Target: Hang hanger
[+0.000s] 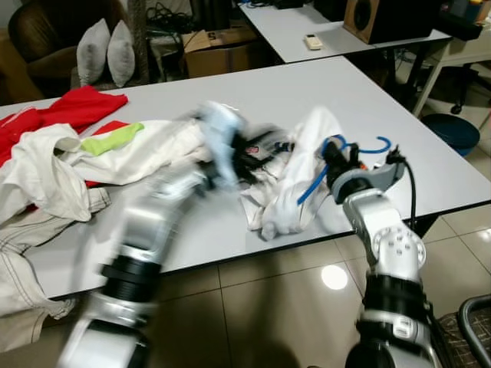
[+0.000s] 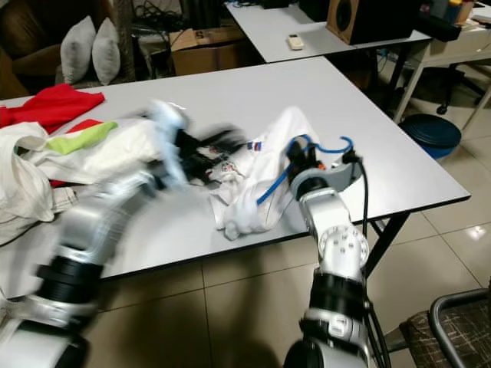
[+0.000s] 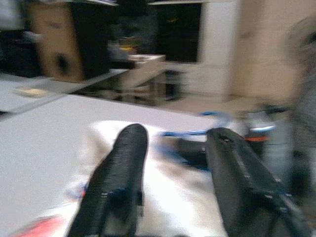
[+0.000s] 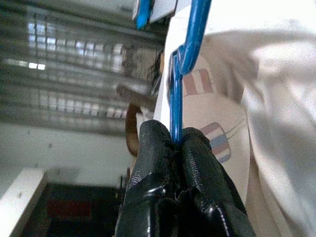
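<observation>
Nearest, the right gripper [image 4: 175, 148] is clamped tight on a thin blue plastic hanger [image 1: 360, 147], which sits inside a crumpled white shirt [image 1: 295, 176] near the front edge of the white table [image 1: 307, 88]. To the left, the blurred left gripper [image 3: 173, 163] hovers over the shirt with its fingers spread apart, holding nothing. Farther left lies a heap of white and red clothes [image 1: 69, 146] with a lime green sock [image 1: 111, 140]. Beyond, a cardboard box [image 1: 219, 50] stands on the floor.
</observation>
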Motion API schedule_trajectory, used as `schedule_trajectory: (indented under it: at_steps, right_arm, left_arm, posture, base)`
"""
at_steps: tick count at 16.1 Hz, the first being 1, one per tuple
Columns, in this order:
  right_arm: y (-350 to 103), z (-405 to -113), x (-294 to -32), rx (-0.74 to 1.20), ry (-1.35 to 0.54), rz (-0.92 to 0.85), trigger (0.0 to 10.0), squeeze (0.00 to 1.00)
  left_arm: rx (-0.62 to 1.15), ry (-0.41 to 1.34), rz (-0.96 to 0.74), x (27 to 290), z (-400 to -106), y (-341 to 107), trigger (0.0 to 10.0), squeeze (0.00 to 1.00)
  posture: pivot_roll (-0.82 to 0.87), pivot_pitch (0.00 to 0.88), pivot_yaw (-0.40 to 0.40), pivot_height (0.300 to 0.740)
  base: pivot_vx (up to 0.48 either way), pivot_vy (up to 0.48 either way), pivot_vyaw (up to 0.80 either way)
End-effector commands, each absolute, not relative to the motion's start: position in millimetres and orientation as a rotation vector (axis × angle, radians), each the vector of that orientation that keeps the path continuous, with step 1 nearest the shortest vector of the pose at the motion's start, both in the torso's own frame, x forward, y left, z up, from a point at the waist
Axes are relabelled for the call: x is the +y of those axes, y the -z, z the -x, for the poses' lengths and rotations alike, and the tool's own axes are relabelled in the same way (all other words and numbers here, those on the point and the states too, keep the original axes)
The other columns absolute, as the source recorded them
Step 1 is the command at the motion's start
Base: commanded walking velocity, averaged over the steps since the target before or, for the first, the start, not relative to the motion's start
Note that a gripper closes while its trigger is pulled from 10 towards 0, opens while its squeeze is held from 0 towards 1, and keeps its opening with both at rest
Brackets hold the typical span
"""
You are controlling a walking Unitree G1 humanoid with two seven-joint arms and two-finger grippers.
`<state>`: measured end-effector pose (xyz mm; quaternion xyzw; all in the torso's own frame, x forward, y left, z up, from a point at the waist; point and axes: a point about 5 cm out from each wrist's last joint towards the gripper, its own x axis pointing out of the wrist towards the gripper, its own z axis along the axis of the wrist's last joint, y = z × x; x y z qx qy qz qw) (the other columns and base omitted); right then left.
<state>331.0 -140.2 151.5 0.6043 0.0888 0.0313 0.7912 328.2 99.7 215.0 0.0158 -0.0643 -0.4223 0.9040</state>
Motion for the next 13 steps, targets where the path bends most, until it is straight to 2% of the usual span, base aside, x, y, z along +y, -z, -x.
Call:
schedule_trajectory:
  at_steps: [1, 3, 5, 7, 8, 13]
  right_arm:
    - [-162.2, -326.6, -134.5, 0.157, -0.162, -1.313, 10.0, 0.0]
    - [-169.4, -320.0, -139.3, 0.109, -0.236, -1.303, 10.0, 0.0]
    - [-178.2, -315.3, -140.6, 0.056, -0.305, -1.303, 10.0, 0.0]
    - [-196.1, -307.4, -140.4, -0.035, -0.425, -1.301, 10.0, 0.0]
    - [-206.8, -302.9, -139.8, -0.077, -0.502, -1.295, 10.0, 0.0]
    - [-233.7, -279.2, -123.9, -0.151, -0.8, -1.189, 10.0, 0.0]
  left_arm:
    - [-0.09, 0.812, -0.095, 119.2, -330.8, -206.3, 10.0, 0.0]
    - [-0.02, 0.825, -0.2, 129.0, -324.5, -190.2, 10.0, 0.0]
    - [-0.026, 0.81, -0.145, 127.2, -323.2, -188.9, 10.0, 0.0]
    - [-0.056, 0.697, -0.113, 139.9, -329.0, -190.0, 10.0, 0.0]
    - [-0.089, 0.581, -0.115, 156.6, -331.9, -192.7, 10.0, 0.0]
    - [-0.12, 0.354, -0.077, 210.9, -308.8, -190.3, 10.0, 0.0]
  posture:
    - [-0.21, 0.0, 0.082, 0.74]
    - [-0.21, 0.0, 0.083, 0.74]
    - [-0.21, 0.0, 0.094, 0.74]
    - [-0.22, 0.0, 0.103, 0.74]
    - [-0.22, 0.0, 0.107, 0.74]
    - [-0.2, 0.0, 0.099, 0.74]
  base:
    - [0.0, 0.0, 0.0]
    - [0.0, 0.0, 0.0]
    - [0.0, 0.0, 0.0]
    - [0.0, 0.0, 0.22]
    - [0.0, 0.0, 0.77]
    - [0.0, 0.0, 0.72]
